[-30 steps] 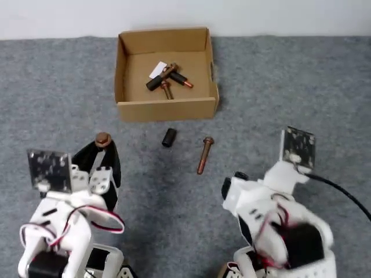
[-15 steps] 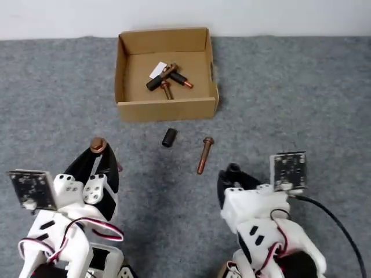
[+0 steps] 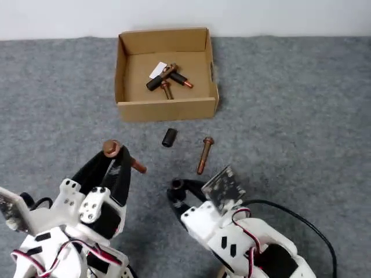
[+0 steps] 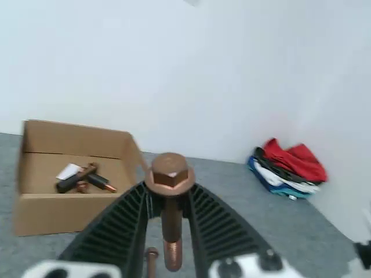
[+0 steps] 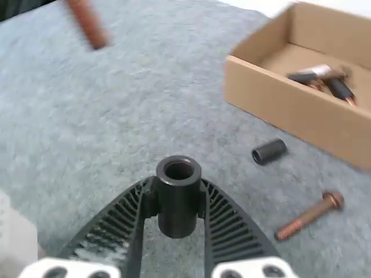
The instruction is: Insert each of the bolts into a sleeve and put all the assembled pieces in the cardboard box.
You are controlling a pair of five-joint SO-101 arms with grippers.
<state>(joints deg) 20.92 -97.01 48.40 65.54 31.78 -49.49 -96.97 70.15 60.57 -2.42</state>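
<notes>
My left gripper (image 3: 117,161) (image 4: 170,211) is shut on a copper bolt (image 3: 122,156) (image 4: 169,204), hex head up, shank tip pointing toward the other arm. My right gripper (image 3: 179,191) (image 5: 178,202) is shut on a black sleeve (image 3: 177,185) (image 5: 178,194) with its bore facing up. On the carpet between the arms and the box lie a loose black sleeve (image 3: 168,138) (image 5: 269,151) and a loose copper bolt (image 3: 204,154) (image 5: 309,215). The cardboard box (image 3: 165,108) (image 4: 35,213) (image 5: 290,110) holds assembled pieces (image 3: 167,79).
Grey carpet covers the table, with a white wall behind the box. A pile of coloured cloth (image 4: 288,168) lies by the wall, far off in the left wrist view. A cable (image 3: 301,220) trails from the right arm.
Both arms swung toward each other: the left gripper carried its bolt right and tilted it, the right gripper moved left with its sleeve into the middle. Loose parts stayed put.
</notes>
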